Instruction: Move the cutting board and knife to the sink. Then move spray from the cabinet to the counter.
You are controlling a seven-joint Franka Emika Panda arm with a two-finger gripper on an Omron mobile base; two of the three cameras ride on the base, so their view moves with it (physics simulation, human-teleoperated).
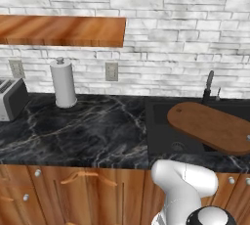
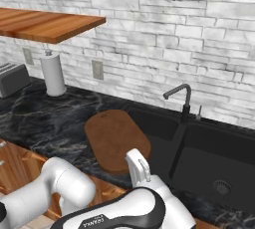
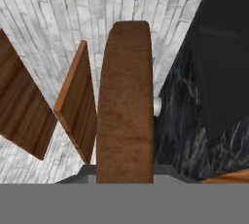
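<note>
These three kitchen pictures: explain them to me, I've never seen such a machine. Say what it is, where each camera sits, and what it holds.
It is a white robot arm on a driving base. Two cameras sit behind it, left and right, looking over a black counter with a sink. The third camera rides on the hand, looking along it. The hand is shut on the end of a wooden cutting board, carried over the sink. On the counter stand a paper towel roll and a toaster. A wooden shelf hangs above.

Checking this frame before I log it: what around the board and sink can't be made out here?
- Pincer's hold on the long brown wooden cutting board: hand view, board covers the fingertips.
- Black sink basin: left base view, board lies across it.
- Board's right end: left base view, cut by the edge.
</note>
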